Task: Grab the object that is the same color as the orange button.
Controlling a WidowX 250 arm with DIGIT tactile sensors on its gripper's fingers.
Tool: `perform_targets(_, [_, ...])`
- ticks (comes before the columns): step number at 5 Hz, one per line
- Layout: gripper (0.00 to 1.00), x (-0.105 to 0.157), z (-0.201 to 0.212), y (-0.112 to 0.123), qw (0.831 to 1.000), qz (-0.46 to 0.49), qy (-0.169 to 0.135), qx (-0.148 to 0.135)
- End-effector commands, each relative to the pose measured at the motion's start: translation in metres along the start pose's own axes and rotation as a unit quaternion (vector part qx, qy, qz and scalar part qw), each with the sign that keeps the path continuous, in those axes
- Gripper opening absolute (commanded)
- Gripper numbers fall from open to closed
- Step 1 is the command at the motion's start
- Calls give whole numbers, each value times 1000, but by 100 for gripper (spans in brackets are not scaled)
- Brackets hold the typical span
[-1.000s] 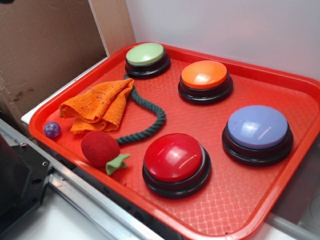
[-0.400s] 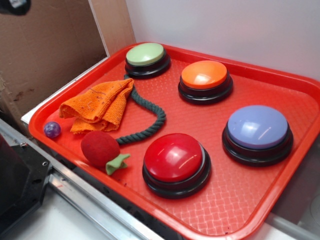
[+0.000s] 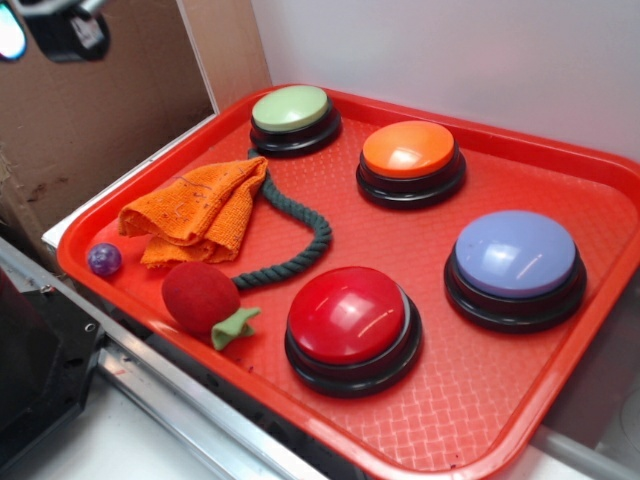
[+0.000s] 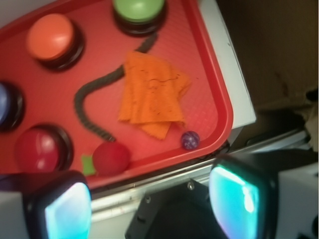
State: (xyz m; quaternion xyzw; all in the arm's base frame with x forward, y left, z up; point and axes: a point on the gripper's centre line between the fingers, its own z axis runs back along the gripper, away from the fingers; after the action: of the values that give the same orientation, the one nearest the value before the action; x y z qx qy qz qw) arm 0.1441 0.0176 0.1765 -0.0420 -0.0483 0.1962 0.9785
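The orange cloth [image 3: 198,211] lies crumpled at the tray's [image 3: 560,160] left edge over the green rope [image 3: 296,236], so the gripper [image 4: 149,199], high above with fingers spread, should probably pinch a raised fold clear of the rope.

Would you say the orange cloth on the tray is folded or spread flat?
Loosely folded: the orange cloth shows overlapping layers and creases in both views.

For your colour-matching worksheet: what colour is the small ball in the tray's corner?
Purple, slightly speckled: the small ball beside the orange cloth. Exterior view shows it best.
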Motion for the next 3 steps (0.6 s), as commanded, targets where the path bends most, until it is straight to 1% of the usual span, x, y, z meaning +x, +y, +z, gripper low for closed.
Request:
perform_targets(1, [100, 17, -51, 19, 997, 63, -29, 35])
perform_targets(2, [100, 29, -84, 29, 995, 84, -24, 57])
perform_targets(3, [100, 35, -108, 36, 993, 95, -13, 67])
